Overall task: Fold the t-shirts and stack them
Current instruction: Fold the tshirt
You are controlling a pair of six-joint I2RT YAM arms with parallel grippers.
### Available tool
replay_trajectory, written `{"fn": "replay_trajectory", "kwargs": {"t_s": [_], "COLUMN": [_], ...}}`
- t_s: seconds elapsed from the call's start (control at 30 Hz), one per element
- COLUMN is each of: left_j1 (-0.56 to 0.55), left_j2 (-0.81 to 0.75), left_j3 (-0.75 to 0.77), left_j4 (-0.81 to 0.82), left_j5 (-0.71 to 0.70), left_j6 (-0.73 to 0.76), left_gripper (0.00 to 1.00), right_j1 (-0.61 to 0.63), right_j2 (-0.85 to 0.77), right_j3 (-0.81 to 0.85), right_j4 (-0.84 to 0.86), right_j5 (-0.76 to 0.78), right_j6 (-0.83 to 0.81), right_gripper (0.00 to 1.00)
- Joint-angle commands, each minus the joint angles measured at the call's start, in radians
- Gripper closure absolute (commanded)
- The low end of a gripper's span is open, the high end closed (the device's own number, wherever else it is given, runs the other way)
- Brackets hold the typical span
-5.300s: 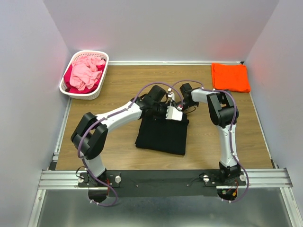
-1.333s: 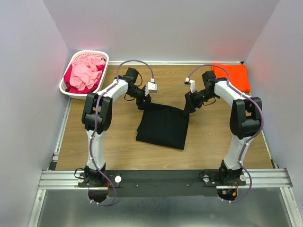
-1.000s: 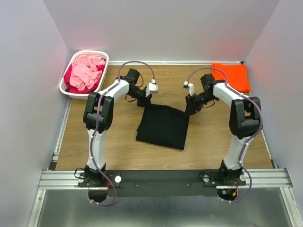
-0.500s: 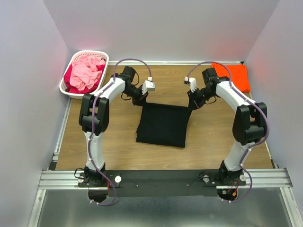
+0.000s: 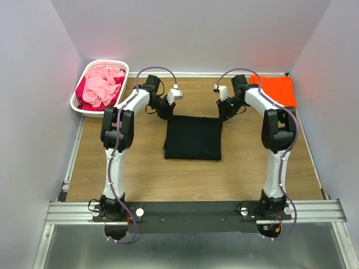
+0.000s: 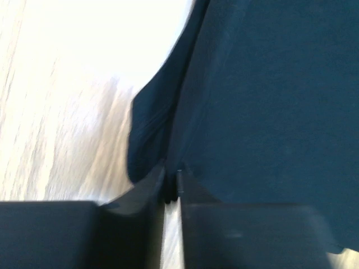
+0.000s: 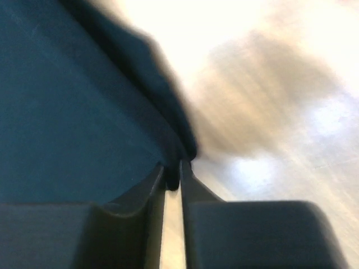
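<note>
Wooden table (image 5: 140,162) carries the black shirt (image 5: 193,138), a folded rectangle at its middle. The orange shirt (image 5: 275,91) lies folded in the far right corner. The left gripper (image 5: 166,114) and right gripper (image 5: 222,114) each pinch a far corner of the black one. Moving both together, level, should leave the fold square. Only the wrist views show the jaws nipped shut on cloth.

2 corner obstacles: basket (image 5: 93,111), orange t-shirt (image 5: 277,92)

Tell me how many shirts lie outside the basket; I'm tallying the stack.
2: black t-shirt mid-table; orange t-shirt folded at the far right corner. More may be hidden in the basket.
</note>
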State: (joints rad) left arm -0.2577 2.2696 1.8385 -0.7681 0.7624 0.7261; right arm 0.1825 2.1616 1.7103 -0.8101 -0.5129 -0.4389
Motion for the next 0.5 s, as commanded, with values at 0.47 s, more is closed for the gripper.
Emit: {"fn": "replay_trajectory", "kwargs": {"t_s": [0.47], "left_j1": [0.092], "left_j2": [-0.458], "left_j3": [-0.473], "left_j4": [0.735], "left_j5": [0.264], "left_j6": [-0.721], "left_gripper": [0.51], "right_j1": [-0.008], "right_j2": [-0.149], "right_j3": [-0.004], "right_j4": [0.133], "right_j5": [-0.375], "right_j6": [0.429], "right_gripper": [0.32]}}
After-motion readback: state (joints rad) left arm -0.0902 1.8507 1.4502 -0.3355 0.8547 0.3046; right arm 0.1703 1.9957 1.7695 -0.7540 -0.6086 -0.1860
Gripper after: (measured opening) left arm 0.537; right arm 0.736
